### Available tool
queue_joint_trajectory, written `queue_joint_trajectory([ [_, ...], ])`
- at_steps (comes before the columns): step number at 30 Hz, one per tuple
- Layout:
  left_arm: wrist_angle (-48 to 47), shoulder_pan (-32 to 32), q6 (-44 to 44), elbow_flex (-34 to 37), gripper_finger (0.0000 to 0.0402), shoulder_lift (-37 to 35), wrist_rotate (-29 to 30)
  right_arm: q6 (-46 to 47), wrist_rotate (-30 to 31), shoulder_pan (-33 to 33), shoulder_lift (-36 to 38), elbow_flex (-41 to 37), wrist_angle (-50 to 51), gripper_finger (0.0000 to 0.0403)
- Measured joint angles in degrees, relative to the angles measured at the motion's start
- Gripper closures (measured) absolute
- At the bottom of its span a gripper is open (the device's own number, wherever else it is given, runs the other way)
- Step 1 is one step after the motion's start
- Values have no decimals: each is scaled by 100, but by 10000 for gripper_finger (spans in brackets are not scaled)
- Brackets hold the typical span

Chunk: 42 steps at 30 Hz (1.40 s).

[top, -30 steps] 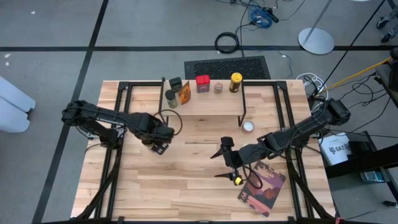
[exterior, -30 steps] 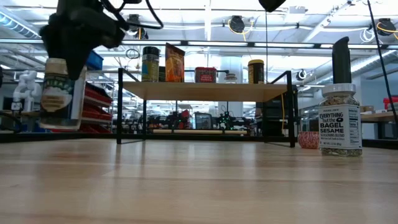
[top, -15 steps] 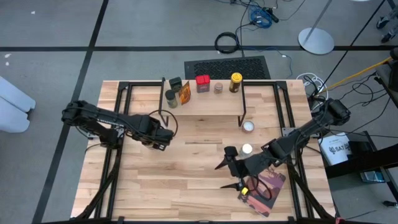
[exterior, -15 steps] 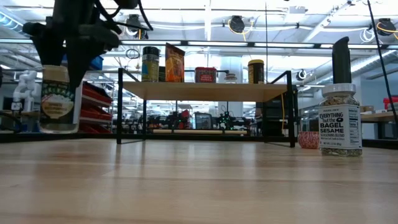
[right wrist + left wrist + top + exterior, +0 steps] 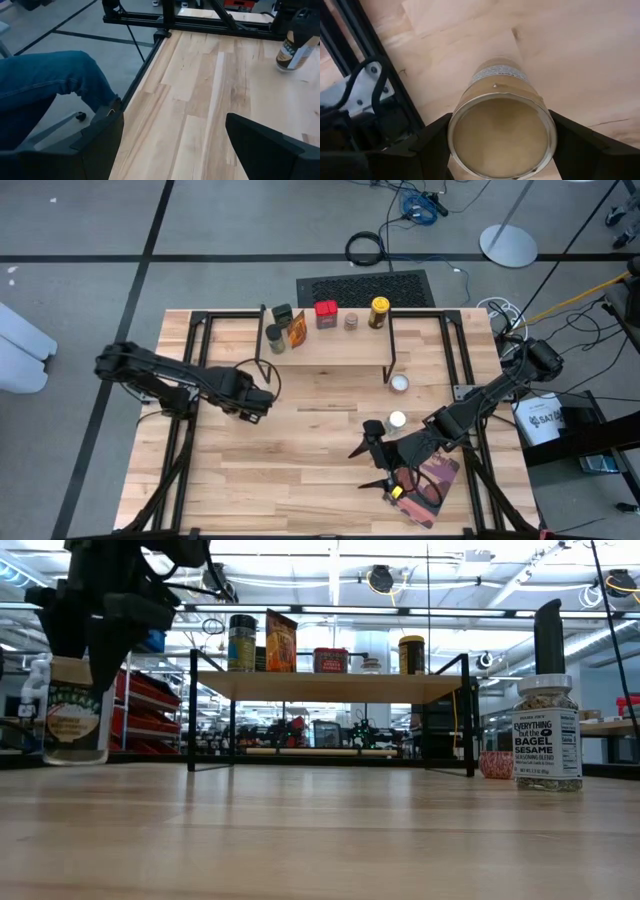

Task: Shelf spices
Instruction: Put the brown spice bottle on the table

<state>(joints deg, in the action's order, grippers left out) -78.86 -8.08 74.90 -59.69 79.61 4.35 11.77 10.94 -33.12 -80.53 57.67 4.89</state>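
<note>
Worktop [image 5: 300, 460]: pale wood planks, black frame, centre of high view. Shelf [image 5: 330, 340] stands on it at upper centre; on its plank, six spices: dark jar [image 5: 275, 338], dark tin behind it, orange packet [image 5: 297, 328], red tin [image 5: 326, 313], small tan-top jar [image 5: 351, 321], yellow-top jar [image 5: 379, 311]. Directly on worktop: white-top jar [image 5: 399, 384] by shelf's right leg, bagel jar [image 5: 397, 420] below it, book [image 5: 425, 488] at lower right.

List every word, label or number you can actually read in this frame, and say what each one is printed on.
"EVERYTHING BUT THE BAGEL SESAME": label of the white-capped jar standing on the table in the low view; the smaller lines under it are too small to read.
Label of the jar held in the left gripper: blurred, unreadable.
Labels of the jars and tins on the shelf: too small to read.
Book cover: no legible text.
</note>
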Motion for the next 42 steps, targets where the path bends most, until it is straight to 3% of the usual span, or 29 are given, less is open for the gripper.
queue_joint_trajectory([
  [9, 100, 22, -363, 313, 120, -482, 220, 0, -2, 0, 0, 0, 15, 65],
  [15, 674, 24, -339, 630, 120, -747, 318, 0, -5, 0, 0, -2, 15, 65],
  [32, 957, 24, -475, 882, 120, -760, -4, -40, -13, 0, 0, -2, 21, 65],
  [42, 1005, 22, -484, 889, 92, -754, -5, -42, -11, 0, 1, -2, 34, 65],
])
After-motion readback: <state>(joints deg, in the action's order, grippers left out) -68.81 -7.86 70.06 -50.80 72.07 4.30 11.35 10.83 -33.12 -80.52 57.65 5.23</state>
